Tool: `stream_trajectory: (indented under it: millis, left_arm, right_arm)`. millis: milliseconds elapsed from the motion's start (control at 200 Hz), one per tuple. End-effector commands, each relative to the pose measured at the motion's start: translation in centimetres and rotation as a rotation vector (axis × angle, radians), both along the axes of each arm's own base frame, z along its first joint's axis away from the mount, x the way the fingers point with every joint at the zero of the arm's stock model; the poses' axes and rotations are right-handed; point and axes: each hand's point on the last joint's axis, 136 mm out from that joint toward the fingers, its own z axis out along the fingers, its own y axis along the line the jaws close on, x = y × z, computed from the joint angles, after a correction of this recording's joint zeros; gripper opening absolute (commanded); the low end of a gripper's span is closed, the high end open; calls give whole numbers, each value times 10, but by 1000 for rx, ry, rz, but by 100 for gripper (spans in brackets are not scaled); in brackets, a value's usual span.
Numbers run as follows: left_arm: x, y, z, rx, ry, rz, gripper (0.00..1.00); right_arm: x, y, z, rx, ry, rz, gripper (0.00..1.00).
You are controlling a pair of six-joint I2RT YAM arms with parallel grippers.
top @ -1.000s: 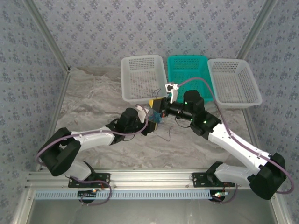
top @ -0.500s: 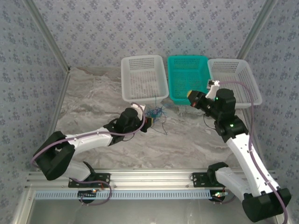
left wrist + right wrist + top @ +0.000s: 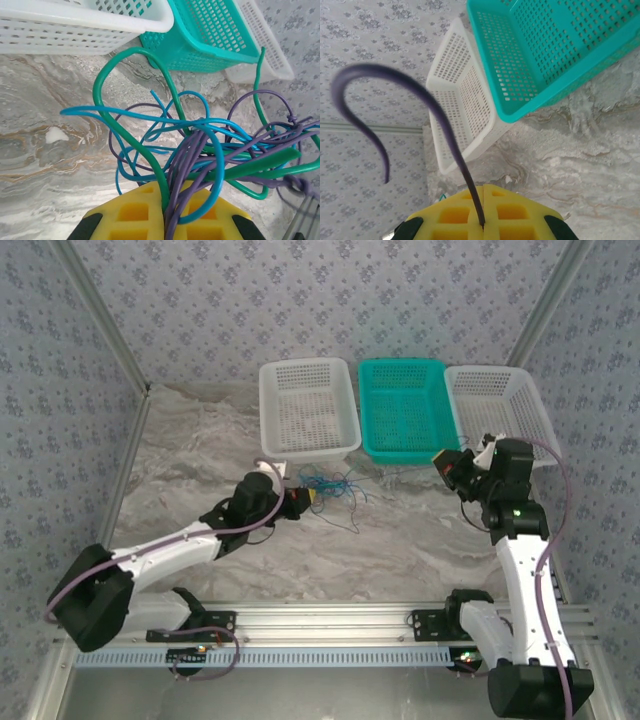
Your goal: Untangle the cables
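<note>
Cables (image 3: 200,145) clamped between left fingers (image 3: 130,215); single dark strand (image 3: 446,131) between right fingers (image 3: 515,215).

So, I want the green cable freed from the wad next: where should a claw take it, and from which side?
Probably take the green cable's big loop at its crest, where it arches clear of the blue strands. Come from the white basket side, opposite the left claw pinching the wad, jaws across the strand.
</note>
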Motion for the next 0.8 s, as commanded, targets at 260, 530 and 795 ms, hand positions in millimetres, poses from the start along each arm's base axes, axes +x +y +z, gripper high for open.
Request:
stream_trajectory:
  millis: [260,530,795]
  left_arm:
    - [-35,51,-61,241,16,-31,0]
    - [-37,30,-1,101,-113,-103,0]
    - [-26,82,-37,331,4,132,0]
  right_arm:
    - [22,93,36,-247,-352,283,0]
    - [25,133,-57,-246,-128,358,0]
    - [25,81,-63,-329,-60,244,0]
